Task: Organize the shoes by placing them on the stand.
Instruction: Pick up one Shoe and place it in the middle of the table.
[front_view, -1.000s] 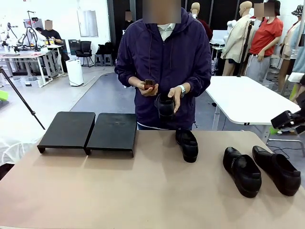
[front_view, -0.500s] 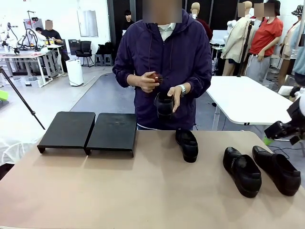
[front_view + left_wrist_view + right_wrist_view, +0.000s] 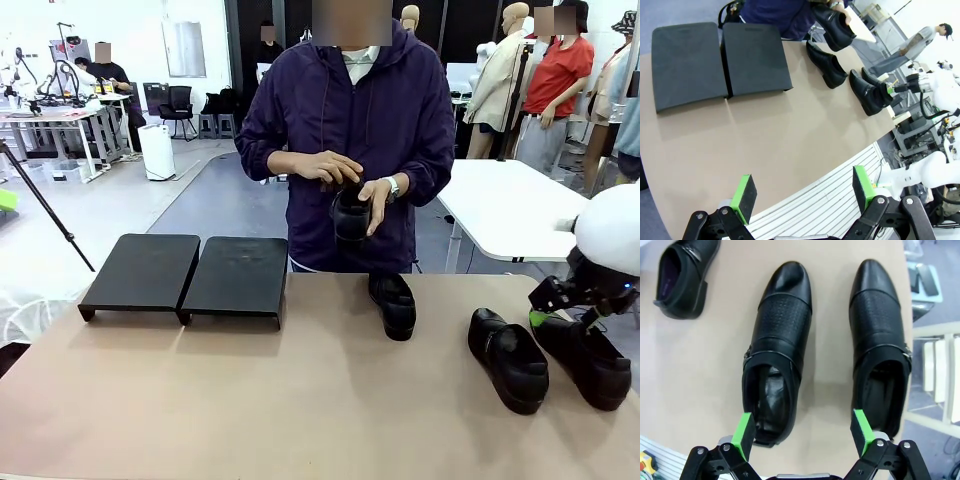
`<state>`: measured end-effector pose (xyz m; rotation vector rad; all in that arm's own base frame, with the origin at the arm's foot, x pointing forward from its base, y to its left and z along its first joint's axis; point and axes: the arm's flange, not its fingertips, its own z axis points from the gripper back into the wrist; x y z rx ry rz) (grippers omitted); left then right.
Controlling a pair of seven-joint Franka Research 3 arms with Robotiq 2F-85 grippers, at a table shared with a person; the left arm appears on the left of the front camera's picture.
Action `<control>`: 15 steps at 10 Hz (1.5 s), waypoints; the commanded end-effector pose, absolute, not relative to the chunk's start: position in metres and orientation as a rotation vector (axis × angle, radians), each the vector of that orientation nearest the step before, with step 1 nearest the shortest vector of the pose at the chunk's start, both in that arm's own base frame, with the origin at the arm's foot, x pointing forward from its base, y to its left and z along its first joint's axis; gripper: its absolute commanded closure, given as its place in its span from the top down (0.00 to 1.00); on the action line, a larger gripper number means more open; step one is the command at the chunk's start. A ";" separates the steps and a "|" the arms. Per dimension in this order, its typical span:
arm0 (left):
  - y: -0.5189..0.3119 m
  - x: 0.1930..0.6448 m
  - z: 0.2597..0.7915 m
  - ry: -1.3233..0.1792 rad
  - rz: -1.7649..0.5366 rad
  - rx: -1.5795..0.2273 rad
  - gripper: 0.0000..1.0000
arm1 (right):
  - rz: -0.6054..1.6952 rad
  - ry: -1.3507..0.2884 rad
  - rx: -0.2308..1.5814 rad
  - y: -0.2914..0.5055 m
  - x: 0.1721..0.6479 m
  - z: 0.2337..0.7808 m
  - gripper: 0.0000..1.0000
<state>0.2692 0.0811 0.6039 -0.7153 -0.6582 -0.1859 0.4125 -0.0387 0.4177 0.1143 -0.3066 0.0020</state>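
Note:
Two black shoes lie side by side at the table's right, one [image 3: 508,358] [image 3: 777,345] left of the other [image 3: 582,355] [image 3: 880,340]. A third shoe [image 3: 392,303] [image 3: 682,275] rests mid-table at the far edge. The person holds a fourth shoe [image 3: 350,215] [image 3: 832,20] in both hands above the table. The stand's two black platforms [image 3: 143,270] [image 3: 236,275] [image 3: 687,62] sit bare at the far left. My right gripper [image 3: 556,305] [image 3: 801,430] hangs open just above the heel ends of the right pair. My left gripper [image 3: 803,192] is open, high over the table's near edge, holding nothing.
The beige tabletop [image 3: 250,400] is bare between the stand and the shoes. A white table [image 3: 500,205] stands behind at the right. The person stands close against the far edge, in the middle.
My right arm has swung in from the far right and come down over the two right-hand shoes. The person lifted the held shoe a little and put the other hand on it.

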 end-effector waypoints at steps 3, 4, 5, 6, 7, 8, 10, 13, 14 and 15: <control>0.080 0.270 0.606 -0.667 -0.199 -0.732 1.00 | -0.028 -0.271 0.159 -0.029 0.440 0.394 1.00; 0.080 0.270 0.606 -0.667 -0.199 -0.732 1.00 | -0.031 -0.251 0.172 -0.028 0.442 0.390 1.00; 0.080 0.270 0.606 -0.667 -0.199 -0.732 1.00 | -0.024 -0.233 0.182 -0.023 0.441 0.385 1.00; 0.080 0.270 0.606 -0.667 -0.199 -0.732 1.00 | -0.026 -0.208 0.184 -0.018 0.441 0.379 1.00; 0.080 0.270 0.606 -0.667 -0.199 -0.732 1.00 | -0.020 -0.200 0.176 -0.014 0.440 0.372 1.00; 0.080 0.270 0.606 -0.667 -0.199 -0.732 1.00 | -0.023 -0.190 0.173 -0.015 0.438 0.364 1.00; 0.080 0.270 0.606 -0.667 -0.199 -0.732 1.00 | -0.039 -0.187 0.161 -0.020 0.433 0.351 1.00; 0.080 0.270 0.606 -0.667 -0.199 -0.732 1.00 | -0.071 -0.192 0.158 -0.023 0.432 0.331 1.00; 0.080 0.270 0.606 -0.667 -0.199 -0.732 1.00 | -0.068 -0.202 0.136 -0.024 0.432 0.330 0.40; 0.080 0.270 0.606 -0.667 -0.199 -0.732 1.00 | -0.067 -0.215 0.129 -0.025 0.433 0.330 0.00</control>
